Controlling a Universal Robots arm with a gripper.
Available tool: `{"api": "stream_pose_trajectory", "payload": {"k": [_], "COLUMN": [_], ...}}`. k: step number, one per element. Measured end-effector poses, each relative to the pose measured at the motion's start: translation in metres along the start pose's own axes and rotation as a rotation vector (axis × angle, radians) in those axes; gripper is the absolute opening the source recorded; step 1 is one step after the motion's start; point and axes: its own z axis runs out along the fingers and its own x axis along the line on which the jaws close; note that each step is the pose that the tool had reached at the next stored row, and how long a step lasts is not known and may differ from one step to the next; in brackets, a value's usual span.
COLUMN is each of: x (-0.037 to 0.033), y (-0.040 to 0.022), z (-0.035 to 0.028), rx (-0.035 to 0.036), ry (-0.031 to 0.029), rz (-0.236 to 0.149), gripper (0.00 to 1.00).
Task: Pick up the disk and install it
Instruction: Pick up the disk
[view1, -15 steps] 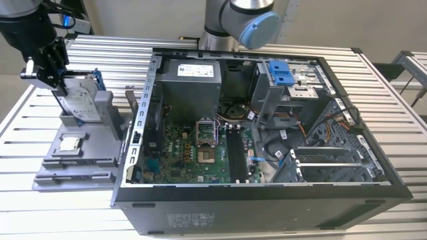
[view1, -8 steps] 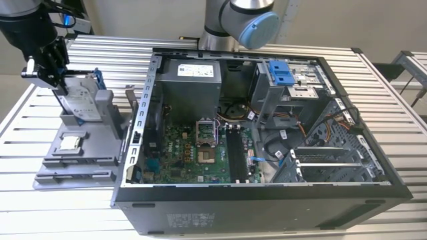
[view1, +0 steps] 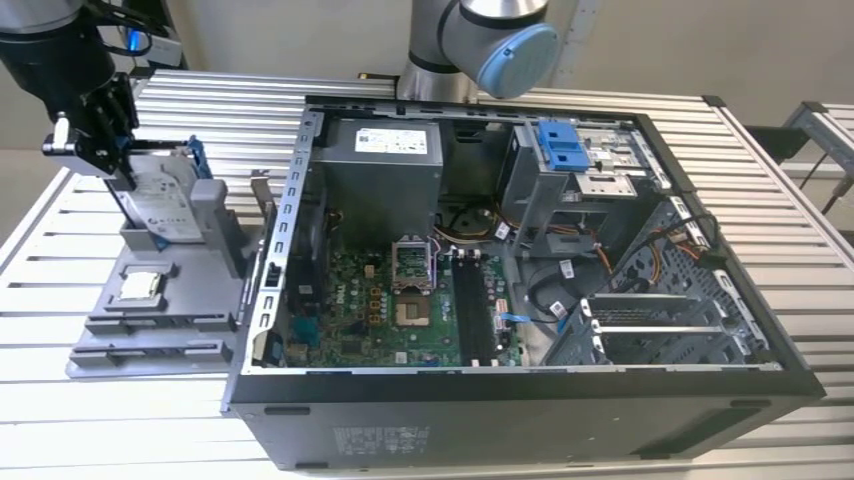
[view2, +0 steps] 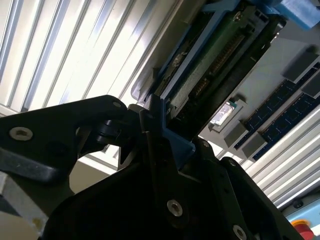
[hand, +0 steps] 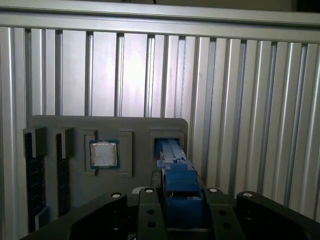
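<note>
Pick-up step: the claw (view1: 123, 172) clenches the disk (view1: 167, 205), upright in its grey holder (view1: 147, 335) beside the computer case (view1: 534, 410); clearing the slot likely needs a straight lift.

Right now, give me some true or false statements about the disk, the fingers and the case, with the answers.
1. The disk is outside the case. True.
2. The fingers are reaching into the case. False: they grip the disk's blue rail at the grey holder, on the exterior view's left of the case.
3. A chip lies flat on the holder. True.
4. The case is closed. False: its side is open and the motherboard shows.
5. The disk lies flat. False: it stands on edge.
</note>
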Motion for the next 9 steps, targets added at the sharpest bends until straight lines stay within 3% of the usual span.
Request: {"api": "stream_pose_trajectory", "payload": {"k": [9], "x": [0.0], "y": [0.0], "z": [0.0], "rx": [0.0], "ry": [0.0004], "rz": [0.0], "gripper": [0.0]}}
